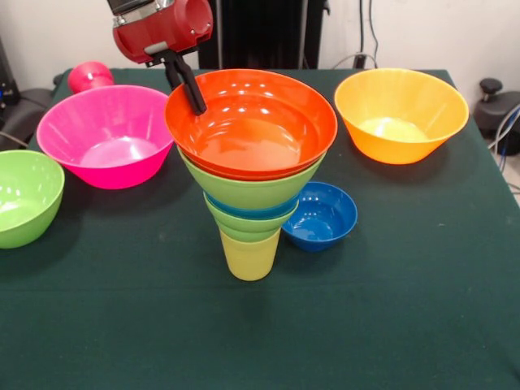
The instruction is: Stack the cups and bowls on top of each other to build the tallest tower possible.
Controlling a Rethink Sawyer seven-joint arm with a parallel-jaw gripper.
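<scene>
Here the claw (193, 96), state unclear, meets the tower (251, 162) on the green tablecloth (390, 309).

Pale yellow plastic cup (249, 256) under lime green, blue and glossy orange-red bowls (252, 122); dark green cloth-covered table (390, 309).

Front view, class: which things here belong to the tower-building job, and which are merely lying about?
Belonging to the job:
tower
pink bowl
yellow-orange bowl
lime green bowl
dark blue bowl
red cup
end effector

Lying about:
cables
green tablecloth, only the work surface
</scene>
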